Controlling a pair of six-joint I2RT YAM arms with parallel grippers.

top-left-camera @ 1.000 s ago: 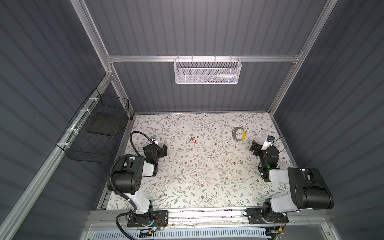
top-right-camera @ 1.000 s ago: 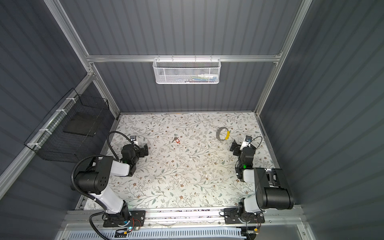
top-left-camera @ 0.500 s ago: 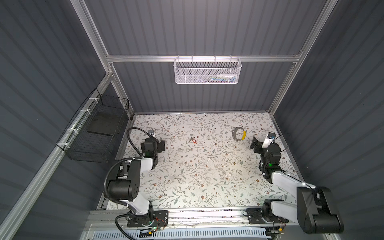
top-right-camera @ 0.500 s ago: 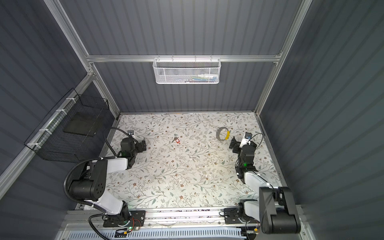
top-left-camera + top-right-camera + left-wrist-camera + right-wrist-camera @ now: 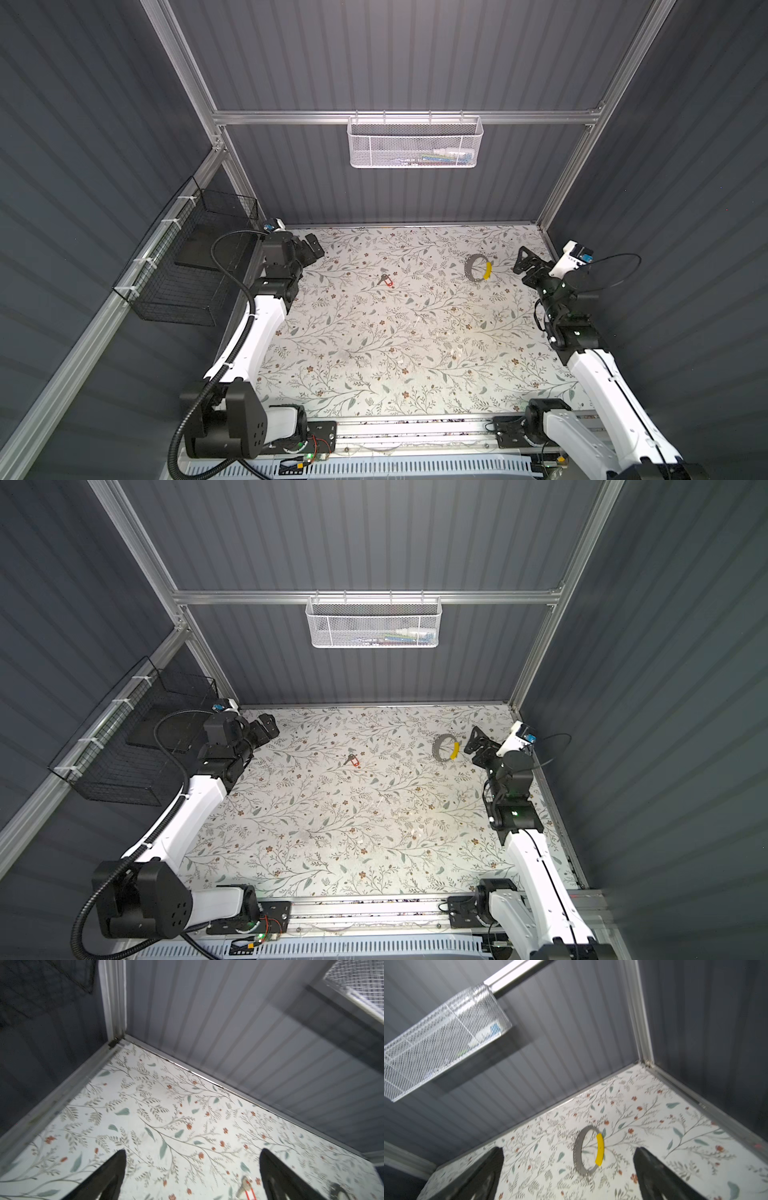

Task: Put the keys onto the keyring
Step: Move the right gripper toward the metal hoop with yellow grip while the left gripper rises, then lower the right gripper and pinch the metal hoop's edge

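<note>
Both arms have risen, tools gaping.

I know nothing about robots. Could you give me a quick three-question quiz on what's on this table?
1. True or false: the keys are already on the keyring.
2. Which lies nearer the right fingers? A: keys. B: keyring.
3. Fill in: the keyring's coloured section is ____.

Key: 1 false; 2 B; 3 yellow.
</note>
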